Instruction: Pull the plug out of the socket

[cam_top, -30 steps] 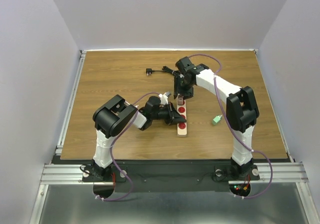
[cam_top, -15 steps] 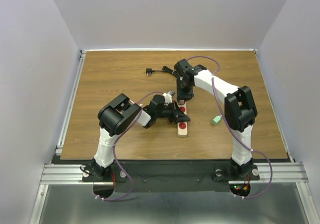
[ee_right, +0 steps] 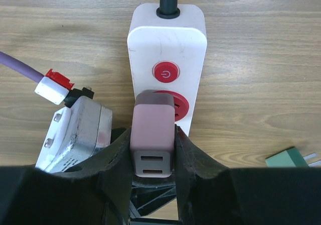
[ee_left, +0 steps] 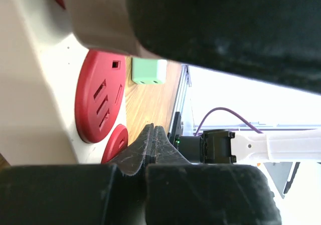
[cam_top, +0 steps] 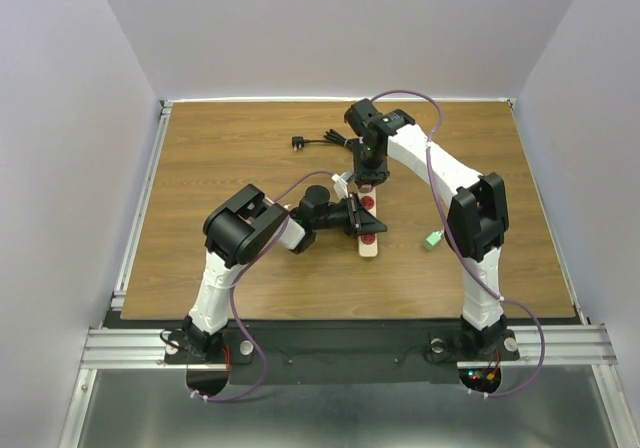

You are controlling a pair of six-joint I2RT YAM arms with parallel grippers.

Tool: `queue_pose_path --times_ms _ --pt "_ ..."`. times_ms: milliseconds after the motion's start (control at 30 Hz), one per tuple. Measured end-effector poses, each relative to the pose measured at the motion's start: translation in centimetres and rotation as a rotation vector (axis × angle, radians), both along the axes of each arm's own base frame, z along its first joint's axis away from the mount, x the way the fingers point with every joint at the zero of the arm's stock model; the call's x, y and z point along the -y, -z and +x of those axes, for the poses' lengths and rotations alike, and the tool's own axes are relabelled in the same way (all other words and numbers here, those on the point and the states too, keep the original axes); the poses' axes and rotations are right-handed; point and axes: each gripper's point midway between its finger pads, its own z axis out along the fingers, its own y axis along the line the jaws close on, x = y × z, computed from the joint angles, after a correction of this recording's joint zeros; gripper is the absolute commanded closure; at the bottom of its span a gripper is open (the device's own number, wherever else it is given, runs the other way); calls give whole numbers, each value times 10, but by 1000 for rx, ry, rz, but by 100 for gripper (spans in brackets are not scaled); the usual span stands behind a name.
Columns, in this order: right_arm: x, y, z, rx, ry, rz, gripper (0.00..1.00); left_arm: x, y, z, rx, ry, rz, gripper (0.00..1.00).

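The left pincer [cam_top: 368, 223] presses on the socket [cam_top: 368, 230] near its middle; whether it is open I cannot tell. It should hold the strip firmly down. The right pincer [ee_right: 153, 157] is closed on the pink plug [ee_right: 152, 139], which looks barely seated in the far outlet. I think a straight lift is best, without twisting. A green adapter [cam_top: 432, 239] lies aside on the surface [cam_top: 220, 168]; the black cord [cam_top: 322, 141] lies beyond.

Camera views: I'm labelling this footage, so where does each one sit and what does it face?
Top external: above and behind both bases, looking down at the table and both arms.
Left wrist: sideways along the socket, own dark fingers framing it.
Right wrist: looking down at the pink plug between its fingers.
Both wrist views share the socket and a green plug.
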Motion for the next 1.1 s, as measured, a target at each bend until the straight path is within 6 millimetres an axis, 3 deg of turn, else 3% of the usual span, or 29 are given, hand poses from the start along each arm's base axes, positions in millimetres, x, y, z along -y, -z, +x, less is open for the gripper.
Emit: queue_pose_path --times_ms 200,367,633,733,900,1000,1100 --pt "2 4 1 4 4 -9 100 -2 3 -6 2 8 -5 100" --pt "6 21 -5 -2 -9 -4 100 -14 11 -21 -60 8 38 100" --pt "8 36 -51 -82 -118 61 100 -49 -5 -33 -100 -86 131 100" --pt "7 39 -66 -105 -171 92 100 -65 -21 -27 -66 -140 151 100" --pt "10 42 -86 -136 -231 127 100 -81 -48 4 8 -231 162 100" --pt "10 46 -96 -160 -248 143 99 -84 -47 26 8 -269 182 100" --pt "10 47 -99 -167 -256 151 100 -76 -32 45 -22 -280 216 100"
